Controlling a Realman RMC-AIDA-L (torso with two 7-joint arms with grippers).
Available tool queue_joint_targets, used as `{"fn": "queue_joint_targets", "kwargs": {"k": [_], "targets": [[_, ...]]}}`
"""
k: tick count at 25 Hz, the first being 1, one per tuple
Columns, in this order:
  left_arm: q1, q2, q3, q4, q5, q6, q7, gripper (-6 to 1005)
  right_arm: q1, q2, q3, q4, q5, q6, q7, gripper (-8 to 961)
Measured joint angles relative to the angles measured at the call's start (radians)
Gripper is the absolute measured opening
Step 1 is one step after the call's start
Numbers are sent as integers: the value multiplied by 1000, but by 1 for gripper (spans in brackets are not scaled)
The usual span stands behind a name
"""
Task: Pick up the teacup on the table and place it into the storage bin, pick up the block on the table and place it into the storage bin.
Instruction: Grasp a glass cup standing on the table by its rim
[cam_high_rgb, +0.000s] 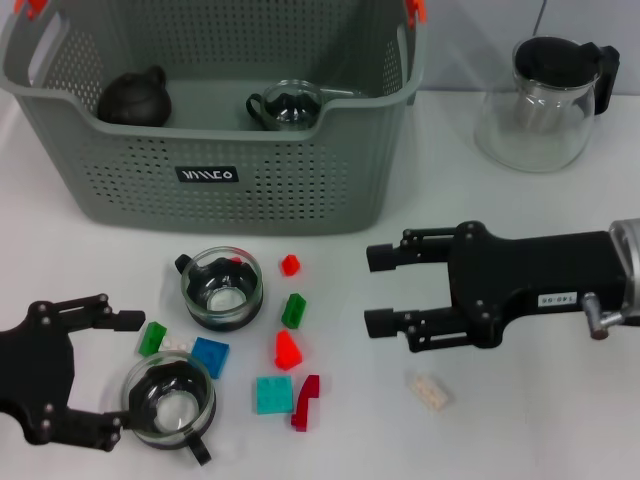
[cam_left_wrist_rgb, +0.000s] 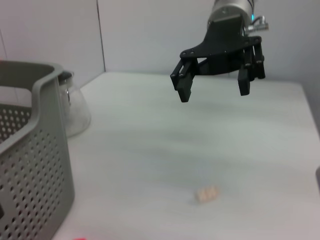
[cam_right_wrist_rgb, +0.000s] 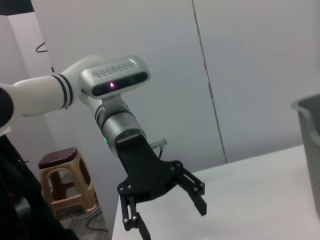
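Left gripper, jaws wide, at the table's front-left corner beside a teacup; right gripper wide, in open room right of the blocks.

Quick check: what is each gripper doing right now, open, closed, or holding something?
Left gripper: open, empty, beside the clear glass teacup with black handle.
Right gripper: open, empty, above the white table.

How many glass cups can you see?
3. One teacup sits inside the storage bin. One is on the table before the bin. One is by the left claw. None looks hidden.
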Motion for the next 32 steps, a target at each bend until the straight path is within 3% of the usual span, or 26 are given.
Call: {"fn": "queue_joint_targets", "kwargs": {"k": [1,5,16,32], "targets": [[21,-20,14,69,10,-2,0,933,5,1,-1,10,-6,3,2,761],[35,-32,53,131,52,-2,-17,933,27,1,-3,43,-16,25,20,761],[18,-30,255,124,183,-106,-50,932,66,-1,-3,88,-16,74,36,760],[-17,-33,420,107,270,-209,-123,927,59,-1,4,94,-15,97,37,760]]}}
